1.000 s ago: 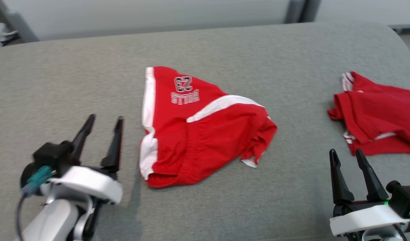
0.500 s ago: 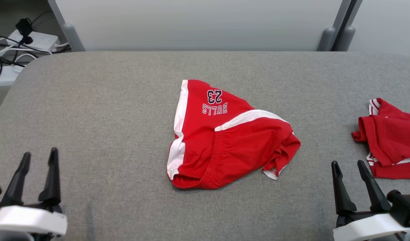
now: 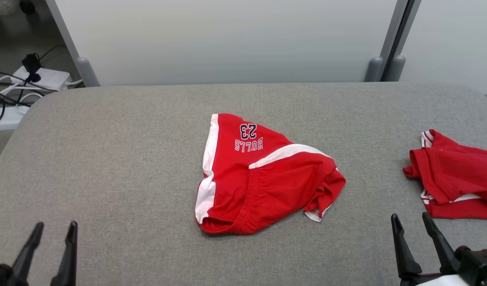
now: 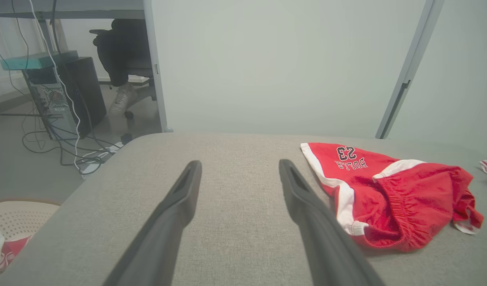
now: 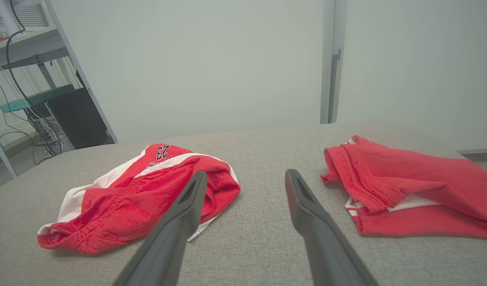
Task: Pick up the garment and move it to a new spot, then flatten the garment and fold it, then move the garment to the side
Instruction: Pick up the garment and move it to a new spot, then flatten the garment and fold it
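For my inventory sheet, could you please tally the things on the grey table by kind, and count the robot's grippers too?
Red garments: 2, the shorts printed BULLS 23 and a crumpled red garment at the robot's right.
Grippers: 2, the left gripper and the right gripper, both open.
Total: 4

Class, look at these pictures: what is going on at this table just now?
A two-armed robot faces a grey table. Red shorts lie crumpled in the middle, untouched. The left end effector and right end effector hover open at the near edge, holding nothing. A second red garment lies at the right.
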